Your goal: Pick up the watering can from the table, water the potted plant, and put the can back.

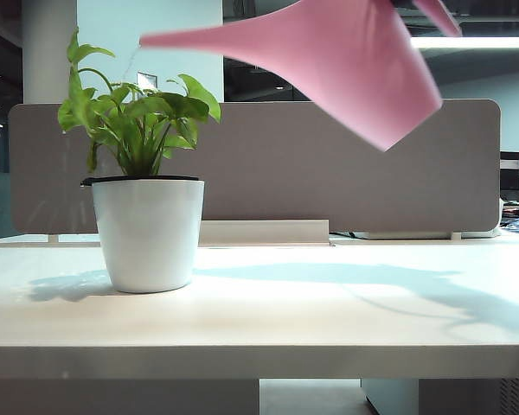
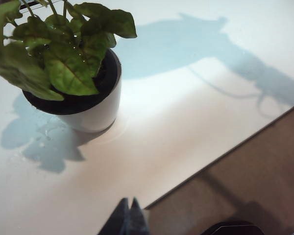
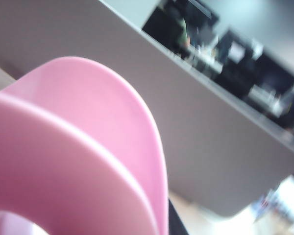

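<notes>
The pink watering can [image 1: 355, 69] hangs tilted in the air above the white table [image 1: 329, 303], its long spout [image 1: 182, 39] reaching left over the leaves of the potted plant [image 1: 147, 216]. Its pink body [image 3: 78, 147] fills the lower left of the right wrist view. My right gripper [image 3: 159, 230] is shut on the can, with only one dark finger [image 3: 176, 224] showing beside it; the arm is outside the exterior view. My left gripper [image 2: 129, 204] is shut and empty, hovering above the table's front edge, apart from the potted plant [image 2: 73, 73].
A grey partition panel [image 1: 329, 173] stands along the back of the table. The can's shadow [image 2: 196, 44] falls across the tabletop to the right of the pot. The front edge [image 2: 225, 152] drops to a brown floor. Wet spots [image 2: 41, 139] lie by the pot.
</notes>
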Action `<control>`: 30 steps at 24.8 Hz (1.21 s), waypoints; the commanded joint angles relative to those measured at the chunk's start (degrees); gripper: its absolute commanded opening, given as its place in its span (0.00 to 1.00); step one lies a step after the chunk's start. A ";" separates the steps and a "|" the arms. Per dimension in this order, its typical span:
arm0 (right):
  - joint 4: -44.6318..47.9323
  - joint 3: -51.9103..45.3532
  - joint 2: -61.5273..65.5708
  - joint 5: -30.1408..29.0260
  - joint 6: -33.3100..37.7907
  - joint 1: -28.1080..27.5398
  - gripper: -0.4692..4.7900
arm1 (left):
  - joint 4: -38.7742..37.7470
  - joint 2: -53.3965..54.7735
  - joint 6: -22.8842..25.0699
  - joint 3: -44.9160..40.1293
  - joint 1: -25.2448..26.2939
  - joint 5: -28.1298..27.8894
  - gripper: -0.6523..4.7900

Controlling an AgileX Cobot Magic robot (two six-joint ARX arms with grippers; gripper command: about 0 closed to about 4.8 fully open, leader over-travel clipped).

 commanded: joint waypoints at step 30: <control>69.09 -43.39 14.82 -5.73 34.95 -7.34 0.08 | 0.55 -0.11 0.00 0.17 0.11 0.17 0.11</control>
